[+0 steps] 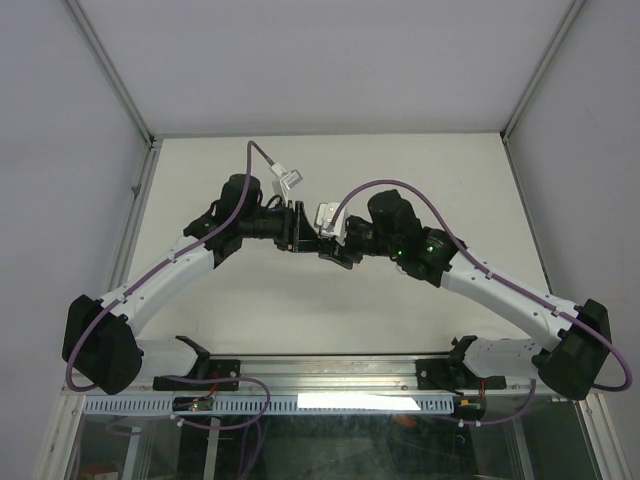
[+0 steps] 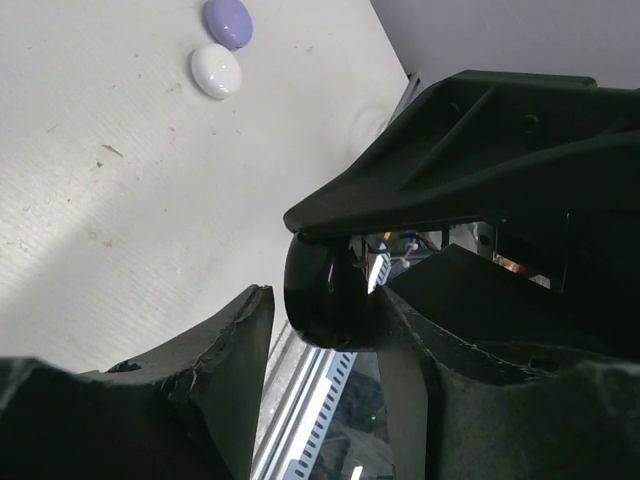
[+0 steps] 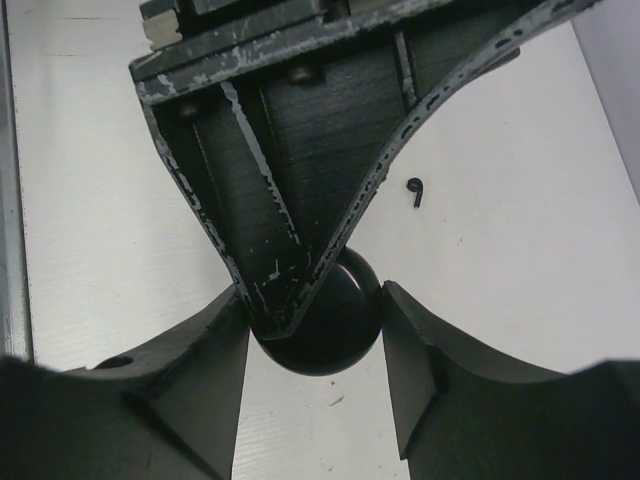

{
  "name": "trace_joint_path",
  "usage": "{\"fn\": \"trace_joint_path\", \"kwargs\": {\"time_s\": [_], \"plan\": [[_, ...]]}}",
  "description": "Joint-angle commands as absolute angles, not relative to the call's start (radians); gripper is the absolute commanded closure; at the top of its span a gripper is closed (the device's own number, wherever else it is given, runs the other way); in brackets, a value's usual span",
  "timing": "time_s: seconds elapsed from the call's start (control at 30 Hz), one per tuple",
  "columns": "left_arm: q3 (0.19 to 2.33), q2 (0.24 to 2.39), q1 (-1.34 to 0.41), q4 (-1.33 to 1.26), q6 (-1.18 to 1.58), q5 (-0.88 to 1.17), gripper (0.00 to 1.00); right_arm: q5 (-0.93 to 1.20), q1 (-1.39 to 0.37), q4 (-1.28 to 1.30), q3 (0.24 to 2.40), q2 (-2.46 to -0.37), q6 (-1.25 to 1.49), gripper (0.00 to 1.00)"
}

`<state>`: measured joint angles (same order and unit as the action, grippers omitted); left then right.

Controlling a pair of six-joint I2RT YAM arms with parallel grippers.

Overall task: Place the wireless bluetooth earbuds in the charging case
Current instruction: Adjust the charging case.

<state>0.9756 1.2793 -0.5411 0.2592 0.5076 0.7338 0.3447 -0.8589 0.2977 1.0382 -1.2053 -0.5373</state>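
1. Where the two arms lean in and meet over the middle of the table (image 1: 400,170), both pincers close in on one thing: the black charging case (image 3: 325,350), a glossy round puck.
2. The right gripper (image 3: 313,295) has the case between its two fingers, with a pad pressed against each curved flank. It is grasping the case.
3. The left gripper (image 2: 322,295) comes in from the opposite side, turned crosswise to the right one. Seen from the right wrist, one of its fingers lies across the front of the case and hides the upper part.
4. From the left wrist's own camera, the case sits between that pincer's jaws. It is touching one of them, with what may be a hairline gap at the other. I cannot tell whether this pincer is clenched on the case or only flanking it.
5. A black earbud (image 3: 415,190), a tiny comma-shaped piece, lies on the bare table. It is outside the case and well apart from it and from both pincers.
6. A white puck (image 2: 216,71) and a lavender puck (image 2: 228,22) lie just beside each other on the table, well away from the left gripper. I cannot tell whether they touch.
7. From above, the arms form a low arch with a purple cable (image 1: 250,165) running along each. The wrists hide the case and the earbud from that side.
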Motion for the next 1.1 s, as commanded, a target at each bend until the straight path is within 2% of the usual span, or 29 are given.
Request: {"fn": "trace_joint_path", "kwargs": {"time_s": [0.0,0.7,0.83,0.93,1.07], "plan": [[1.001,1.276,-0.529,0.172,0.553,0.812,0.55,0.342,-0.88,0.251,1.099,-1.203,-0.568,0.63],[0.945,1.271,-0.482,0.095,0.635,0.918,0.66,0.321,-0.906,0.224,1.09,-1.207,-0.603,0.63],[0.943,1.272,-0.481,0.094,0.632,0.92,0.74,0.333,-0.906,0.224,1.093,-1.213,-0.604,0.63],[0.945,1.261,-0.478,0.095,0.618,0.905,0.85,0.318,-0.907,0.226,1.09,-1.214,-0.602,0.55],[0.939,1.227,-0.465,0.099,0.59,0.847,0.97,0.286,-0.906,0.196,1.063,-1.183,-0.553,0.37]]}}
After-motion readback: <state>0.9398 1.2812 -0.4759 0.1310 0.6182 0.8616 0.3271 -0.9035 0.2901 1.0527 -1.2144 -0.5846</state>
